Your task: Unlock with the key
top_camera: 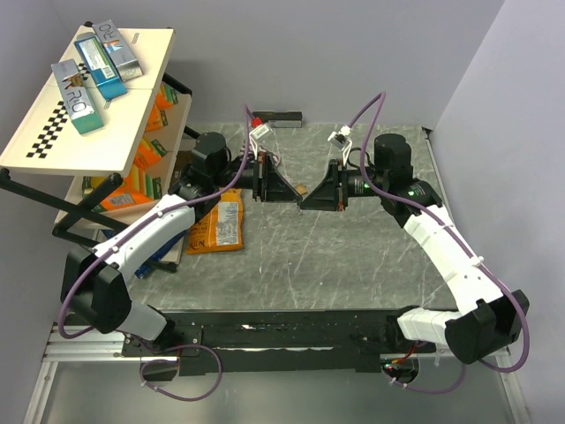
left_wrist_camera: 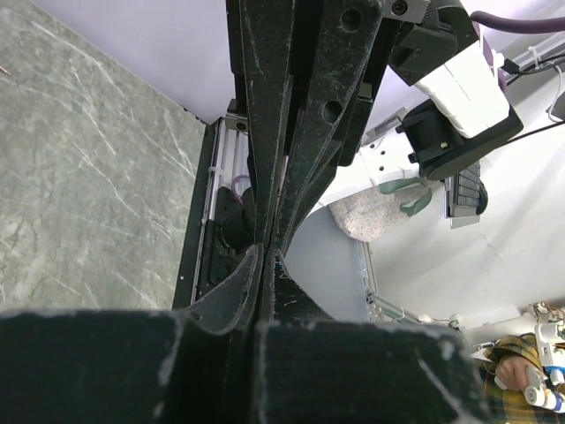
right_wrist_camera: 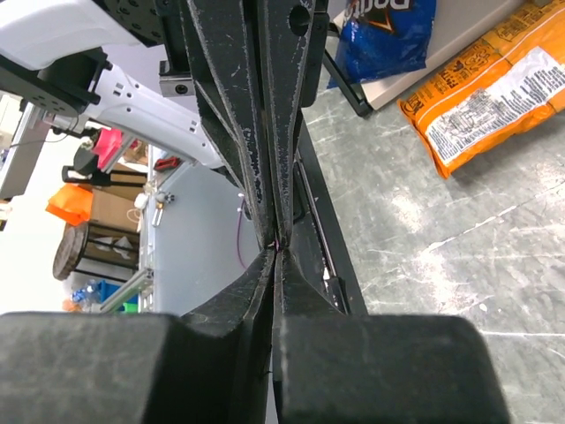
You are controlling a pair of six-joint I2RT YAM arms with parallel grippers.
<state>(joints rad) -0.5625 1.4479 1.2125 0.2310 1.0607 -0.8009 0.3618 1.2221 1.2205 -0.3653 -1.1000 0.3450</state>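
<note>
**Asker:** Where is the key?

**Describer:** The key cannot be picked out in any view. My guess is that it sits where the two gripper tips meet, just toward 12 o'clock of the centre of the table (top_camera: pixel 371 265). A small tan speck (top_camera: pixel 303 188) shows there, too small to name.

**Asker:** And the pincers?

**Describer:** The left gripper (left_wrist_camera: pixel 263 258) is clenched, its fingers pressed flat together with no gap. The right gripper (right_wrist_camera: pixel 276 256) is pinched closed too. A hair-thin sliver of colour shows at its tips, but I cannot tell what it is. (Neither wrist camera shows bare metal or a black key head.)

**Asker:** Why are they nose to nose?

**Describer:** The left arm (top_camera: pixel 141 234) reaches in from 8 o'clock and the right arm (top_camera: pixel 450 256) from 4 o'clock, and their tips touch. I judge that one tip steadies something tiny while the other works on it.

**Asker:** What lies around them?

**Describer:** An orange snack bag (top_camera: pixel 221 225) lies flat at 9 o'clock of the meeting point, well apart from it. A shelf (top_camera: pixel 159 44) carrying boxes (top_camera: pixel 88 97) stands at 10 o'clock.
</note>
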